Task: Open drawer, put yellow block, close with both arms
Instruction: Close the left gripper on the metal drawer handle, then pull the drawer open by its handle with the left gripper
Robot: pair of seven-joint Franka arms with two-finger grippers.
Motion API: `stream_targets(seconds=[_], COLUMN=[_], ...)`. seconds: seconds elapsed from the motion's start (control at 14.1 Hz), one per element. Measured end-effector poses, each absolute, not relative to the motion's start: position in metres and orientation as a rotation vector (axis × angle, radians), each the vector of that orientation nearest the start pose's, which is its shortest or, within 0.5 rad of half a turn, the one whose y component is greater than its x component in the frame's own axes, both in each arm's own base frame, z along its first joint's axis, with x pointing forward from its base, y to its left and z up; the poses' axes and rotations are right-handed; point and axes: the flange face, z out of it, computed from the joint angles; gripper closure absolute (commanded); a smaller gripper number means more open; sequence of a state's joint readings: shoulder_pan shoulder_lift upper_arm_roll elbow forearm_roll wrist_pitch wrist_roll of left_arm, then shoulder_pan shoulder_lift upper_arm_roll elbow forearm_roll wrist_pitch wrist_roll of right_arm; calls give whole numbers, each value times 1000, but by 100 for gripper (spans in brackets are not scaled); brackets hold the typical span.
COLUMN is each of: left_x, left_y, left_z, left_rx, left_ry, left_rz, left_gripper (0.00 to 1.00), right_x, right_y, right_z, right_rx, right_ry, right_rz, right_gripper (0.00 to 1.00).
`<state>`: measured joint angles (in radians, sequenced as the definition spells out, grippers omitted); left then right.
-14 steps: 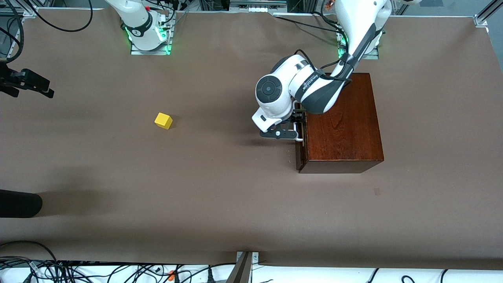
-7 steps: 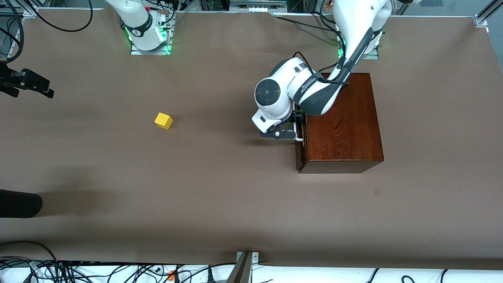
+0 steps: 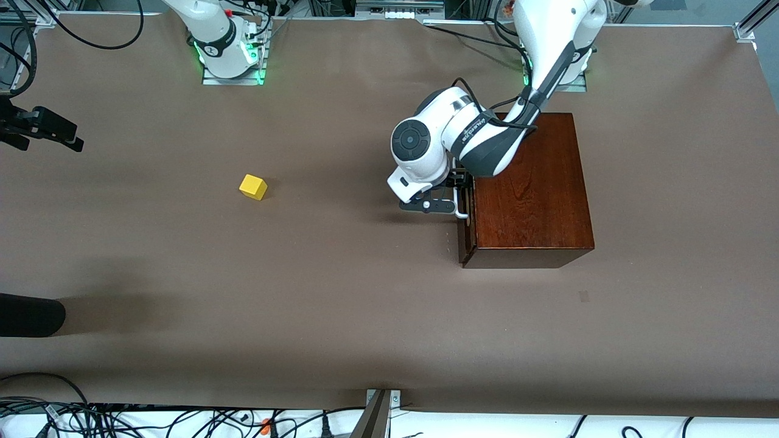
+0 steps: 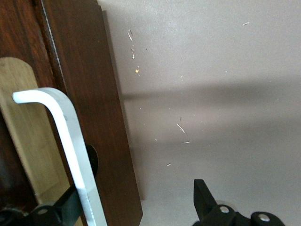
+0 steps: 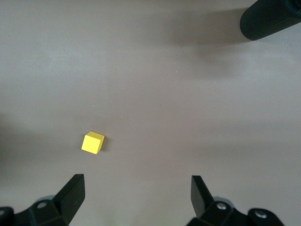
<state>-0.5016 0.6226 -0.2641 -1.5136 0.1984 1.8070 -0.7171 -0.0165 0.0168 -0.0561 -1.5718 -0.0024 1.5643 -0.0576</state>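
A: Where is the left gripper [image 3: 457, 196] sitting?

B: At centre right of the front view, jaws spread, one finger [image 4: 61, 212] hooked inside the white U-shaped bar handle [image 4: 66, 141] of the dark reddish-brown drawer [image 3: 467, 228] (barely ajar).

A: And the small yellow cube [image 3: 253, 187]?

B: Lying centre left on the table. The right gripper [image 5: 136, 197] is waiting above it, fingers apart, holding nothing.

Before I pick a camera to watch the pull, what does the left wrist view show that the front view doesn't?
Only the left wrist view: the drawer already slightly out, pale wood showing, and one finger of the open left tool hooked under the white handle.
Only the front view: the yellow block, the whole mahogany box, both arms.
Both: drawer front, handle, brown table.
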Motion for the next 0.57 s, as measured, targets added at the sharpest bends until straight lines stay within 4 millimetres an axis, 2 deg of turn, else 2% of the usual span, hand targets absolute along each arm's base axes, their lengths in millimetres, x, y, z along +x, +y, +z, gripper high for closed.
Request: stream_targets(seconds=[0.57], left_x=[499], left_y=[-453], left_z=[290], left_rx=[-2901], left_ry=[115], left_rz=[279], left_gripper=[0], right_x=[557], right_y=[-41], right_z=[614], right_rx=[-3143], right_ry=[24], right_rz=[38], right_gripper=[0])
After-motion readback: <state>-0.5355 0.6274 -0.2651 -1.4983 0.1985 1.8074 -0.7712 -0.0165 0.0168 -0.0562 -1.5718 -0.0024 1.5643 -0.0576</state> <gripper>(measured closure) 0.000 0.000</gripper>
